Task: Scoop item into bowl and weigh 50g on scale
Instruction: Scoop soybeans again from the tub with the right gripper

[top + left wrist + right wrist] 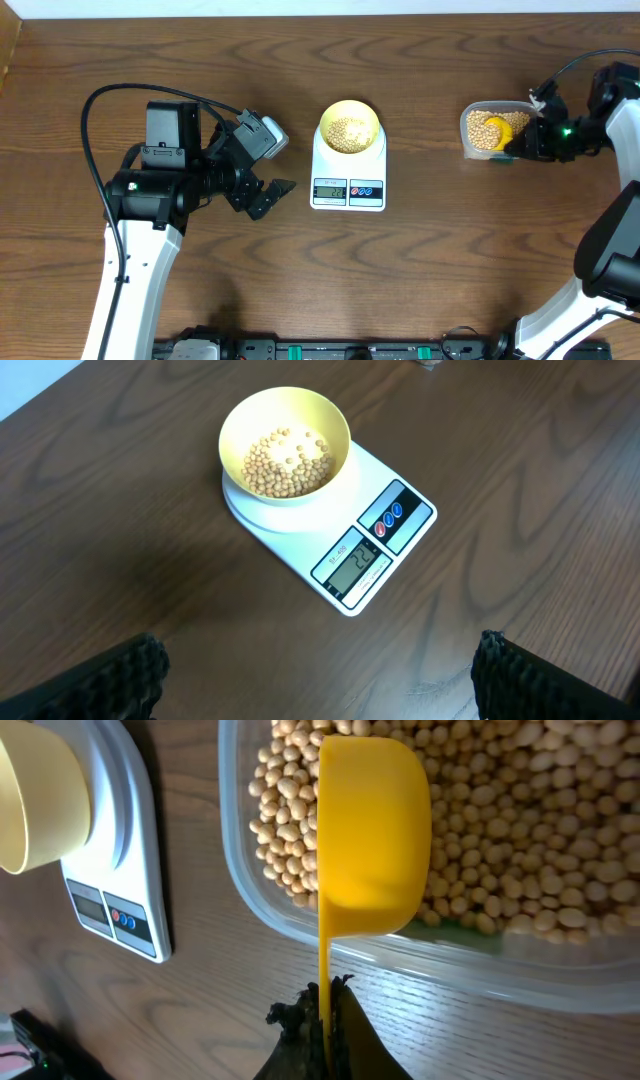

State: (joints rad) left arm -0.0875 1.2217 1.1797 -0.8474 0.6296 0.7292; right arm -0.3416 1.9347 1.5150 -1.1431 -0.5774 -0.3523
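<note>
Overhead: left fingers (260,204) wide, right fingers (360,1050) tight on yellow scoop (372,830) over beans (520,820)

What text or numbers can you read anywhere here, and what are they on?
"22", apparently, on the display of the scale; digits blurry.
The small print beside the display: too small to read.
Red and blue buttons: markings unreadable.
No other text visible.

Right gripper (325,1015) clamped on the handle of the yellow scoop (370,830).
Scoop cup sits over the beans (520,830) in the clear tub (450,965); scale (120,870) carrying the bowl (35,810) stands mid-counter, left of the tub.
</note>
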